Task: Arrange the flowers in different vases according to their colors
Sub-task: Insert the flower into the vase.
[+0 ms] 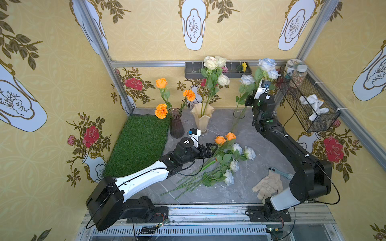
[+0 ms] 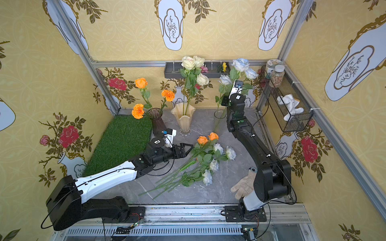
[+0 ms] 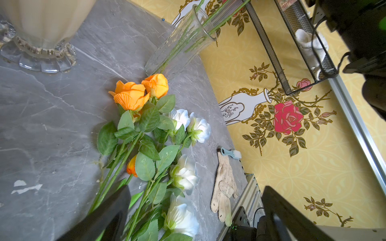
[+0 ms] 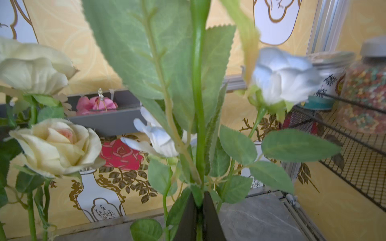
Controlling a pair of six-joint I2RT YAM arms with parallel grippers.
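Three vases stand in a row at the back of the grey marbled table (image 1: 221, 195). The dark purple ribbed vase (image 1: 177, 125), at the edge of the grass mat (image 1: 137, 144), holds an orange rose (image 1: 161, 83) and two marigolds (image 1: 189, 95). The cream ruffled-rim vase (image 1: 202, 119) beside it holds cream-white roses (image 1: 211, 62). The clear glass vase (image 1: 239, 115), nearest the right arm, holds pale-blue-tinted roses (image 1: 266, 63).

A loose pile of flowers lies flat mid-table, in front of the cream and clear vases, with its stems fanning toward the near left. At its far end are two orange roses (image 1: 220, 140) side by side, with a third orange bud half hidden under leaves in the left wrist view. Four white, blue-tinged roses (image 1: 250, 153) lie along its right side.

The left pincer (image 2: 187, 149) is spread wide and held well above the table, over the leafy left edge of the pile. Whether it touches the leaves I cannot tell.

The right pincer (image 4: 200, 208) is raised above the clear glass vase, pressed together on a green stem among the pale-blue roses. In both top views its fingers are hidden by foliage.

A worn work glove (image 1: 268, 185) and a small brush (image 1: 279, 173) lie near the right arm's base, and a wire basket (image 1: 292, 98) hangs on the right wall.
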